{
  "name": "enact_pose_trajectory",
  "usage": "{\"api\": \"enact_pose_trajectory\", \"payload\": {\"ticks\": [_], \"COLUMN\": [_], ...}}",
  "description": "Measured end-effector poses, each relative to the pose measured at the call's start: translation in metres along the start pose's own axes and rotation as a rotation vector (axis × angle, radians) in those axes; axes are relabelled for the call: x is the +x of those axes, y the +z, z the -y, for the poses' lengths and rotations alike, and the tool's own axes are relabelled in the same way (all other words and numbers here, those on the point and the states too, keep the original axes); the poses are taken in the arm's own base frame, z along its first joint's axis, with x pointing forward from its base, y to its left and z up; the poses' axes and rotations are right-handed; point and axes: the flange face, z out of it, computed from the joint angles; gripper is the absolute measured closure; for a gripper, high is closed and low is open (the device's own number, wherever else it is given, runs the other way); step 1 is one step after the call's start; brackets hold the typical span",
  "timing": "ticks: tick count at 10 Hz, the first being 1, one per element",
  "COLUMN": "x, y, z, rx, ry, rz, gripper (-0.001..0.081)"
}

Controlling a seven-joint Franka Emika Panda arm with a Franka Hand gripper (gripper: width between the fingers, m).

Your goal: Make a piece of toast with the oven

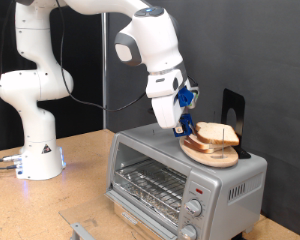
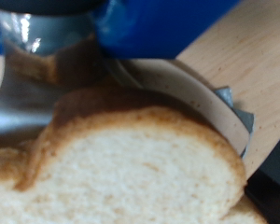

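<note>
Atop the oven [image 1: 180,175], tool [image 1: 182,128], grip unclear, meets toast [image 1: 216,133] edge.

— What carries everything here?
— A light wooden table [image 1: 85,185], its top running across the lower part of the exterior view.

— And on top of the appliance?
— A round wooden plate [image 1: 212,153], lying flat near the exterior view's right. Just behind it stands a black upright stand [image 1: 234,112], tilted slightly back.

— Anything low down?
— The grey metal handle of the oven's open door shows at the exterior view's bottom. Thin cables [image 1: 0,160] trail along the table at the exterior view's left.

— The backdrop?
— A black curtain [image 1: 250,50] behind everything.
</note>
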Motion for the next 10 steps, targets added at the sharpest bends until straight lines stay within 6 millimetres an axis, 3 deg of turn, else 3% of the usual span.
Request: {"api": "enact_pose_trajectory", "payload": {"ticks": [10], "x": [-0.038], "y": [-0.039], "z": [-0.011], "rx": [0.076], "ry": [-0.037], "rz": [-0.07], "gripper": [0.034]}}
